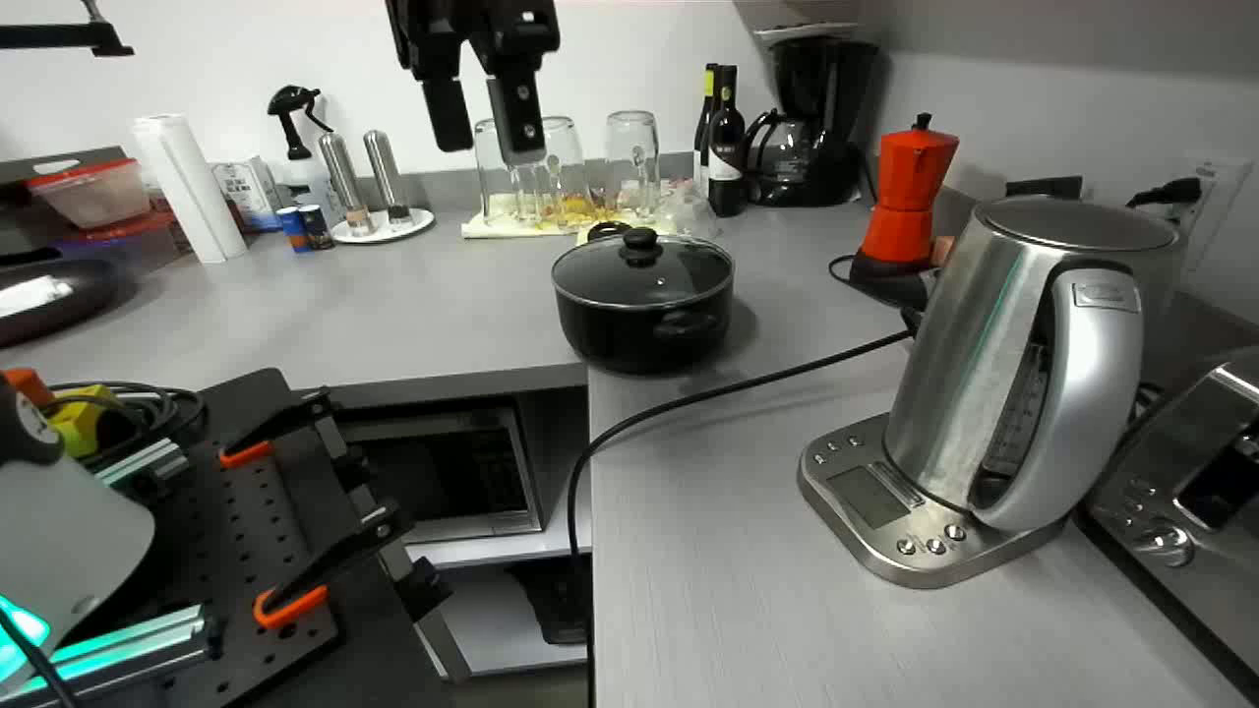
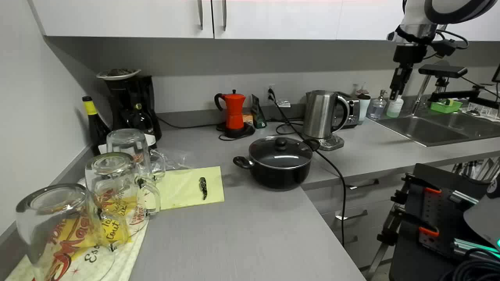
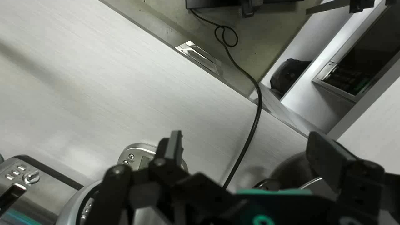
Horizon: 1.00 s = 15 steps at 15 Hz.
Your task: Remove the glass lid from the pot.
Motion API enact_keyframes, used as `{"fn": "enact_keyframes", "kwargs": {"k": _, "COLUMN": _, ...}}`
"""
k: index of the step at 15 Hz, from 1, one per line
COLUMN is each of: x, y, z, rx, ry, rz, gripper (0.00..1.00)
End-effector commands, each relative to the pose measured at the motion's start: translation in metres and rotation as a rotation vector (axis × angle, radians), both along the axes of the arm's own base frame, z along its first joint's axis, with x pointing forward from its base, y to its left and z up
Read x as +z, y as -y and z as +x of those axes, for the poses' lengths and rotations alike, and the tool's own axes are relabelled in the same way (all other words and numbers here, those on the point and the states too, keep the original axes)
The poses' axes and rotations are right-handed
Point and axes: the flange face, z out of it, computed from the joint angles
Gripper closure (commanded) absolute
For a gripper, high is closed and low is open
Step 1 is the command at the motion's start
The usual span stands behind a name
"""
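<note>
Nearest in the wrist view, the gripper [image 3: 245, 145] is seen with its fingers [image 3: 174, 148] spread widely, and nothing is held between them. A little farther, the steel electric kettle [image 1: 989, 364] could be struck if the approach is made too low, and the black cord [image 1: 689, 398], laid over the counter [image 1: 718, 531], could be hooked by a finger. Farther again, the glass lid [image 1: 644, 282] is found seated on the black pot [image 1: 629, 339], close to the inner corner of the counter. Its black knob [image 1: 640, 246] is small and rounded; if it is taken off centre, it could probably be lost, and the lid would be tilted and dropped. If the lid is stuck, the pot could be dragged towards the edge. Behind, in an exterior view, the glass mugs [image 1: 632, 162] could be knocked over if the lid is carried that way.
</note>
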Motion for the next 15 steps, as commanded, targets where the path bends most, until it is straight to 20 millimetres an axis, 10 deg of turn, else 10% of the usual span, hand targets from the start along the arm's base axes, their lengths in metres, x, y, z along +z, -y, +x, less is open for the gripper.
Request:
{"fn": "enact_keyframes", "kwargs": {"k": 1, "x": 0.0, "y": 0.0, "z": 0.0, "rx": 0.0, "ry": -0.001, "rz": 0.0, "gripper": 0.0}}
{"fn": "enact_keyframes", "kwargs": {"k": 9, "x": 0.001, "y": -0.001, "z": 0.004, "rx": 0.015, "ry": 0.003, "rz": 0.001, "gripper": 0.0}}
{"fn": "enact_keyframes", "kwargs": {"k": 15, "x": 0.005, "y": -0.032, "z": 0.058, "rx": 0.186, "ry": -0.013, "rz": -0.033, "gripper": 0.0}}
